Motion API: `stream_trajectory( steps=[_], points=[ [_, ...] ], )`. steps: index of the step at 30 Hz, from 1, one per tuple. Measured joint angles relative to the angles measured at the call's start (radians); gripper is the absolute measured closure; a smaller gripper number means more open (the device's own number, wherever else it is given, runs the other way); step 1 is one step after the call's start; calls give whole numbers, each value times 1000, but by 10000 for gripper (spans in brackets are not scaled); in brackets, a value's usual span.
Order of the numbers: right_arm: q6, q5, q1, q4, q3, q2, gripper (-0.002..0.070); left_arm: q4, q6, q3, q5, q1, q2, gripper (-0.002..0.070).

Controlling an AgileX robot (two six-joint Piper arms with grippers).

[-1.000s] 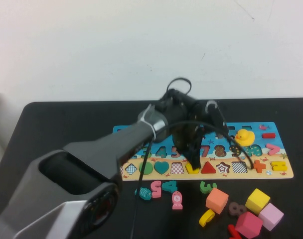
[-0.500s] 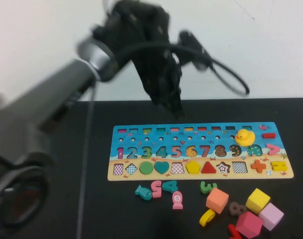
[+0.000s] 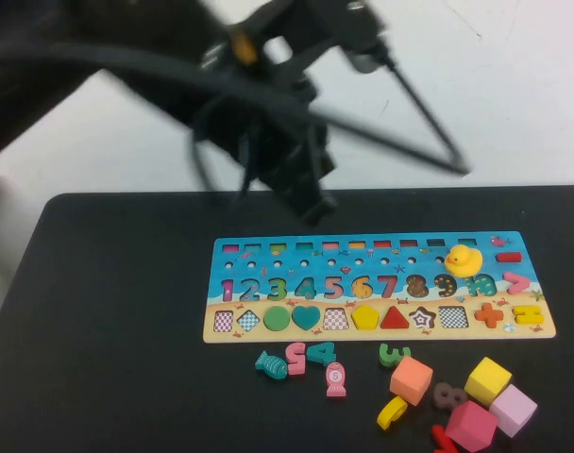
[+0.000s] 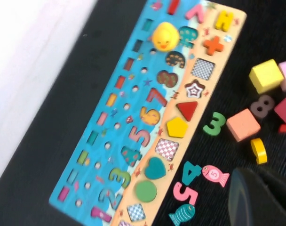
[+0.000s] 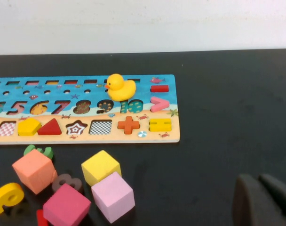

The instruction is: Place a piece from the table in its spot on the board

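The piece, a flat yellow pentagon (image 3: pixel 365 316), lies seated in its recess in the tan strip of the board (image 3: pixel 542 328), between a checkered square and the red triangle. The left wrist view shows the pentagon (image 4: pixel 177 126) on the board (image 4: pixel 86 141), and the right wrist view shows the pentagon (image 5: pixel 29 126) there too. My left gripper (image 3: pixel 317 206) is blurred, lifted high above the back edge of the table (image 3: pixel 126 330), shut and empty (image 4: pixel 258 188). My right gripper (image 5: pixel 257 188) hovers low over bare table right of the board (image 5: pixel 173 136), shut on nothing.
A yellow duck (image 3: pixel 463 259) stands on the board's right part. In front of the board lie loose numbers (image 3: pixel 295 358), two fish (image 3: pixel 271 363), a curved yellow piece (image 3: pixel 392 412) and orange (image 3: pixel 412 379), yellow (image 3: pixel 488 379), pink (image 3: pixel 514 410) and red (image 3: pixel 472 426) cubes.
My left arm has risen from the pentagon recess and swung up and back to the left. The yellow pentagon stays seated in the board.
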Motion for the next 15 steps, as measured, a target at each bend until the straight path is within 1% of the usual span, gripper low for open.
stream_trajectory(
  steps=[3, 6, 9, 11, 15],
  points=[
    [0, 0, 0, 0, 0, 0, 657, 44, -103, 178, -101, 0, -166, 676],
    [0, 0, 0, 0, 0, 0, 657, 118, -213, 309, -133, 0, -313, 676],
    [0, 0, 0, 0, 0, 0, 657, 209, -317, 412, -165, 0, -424, 676],
    [0, 0, 0, 0, 0, 0, 657, 296, -404, 469, -183, 2, -484, 676],
    [0, 0, 0, 0, 0, 0, 657, 428, -561, 580, -181, 2, -581, 676]
  ],
)
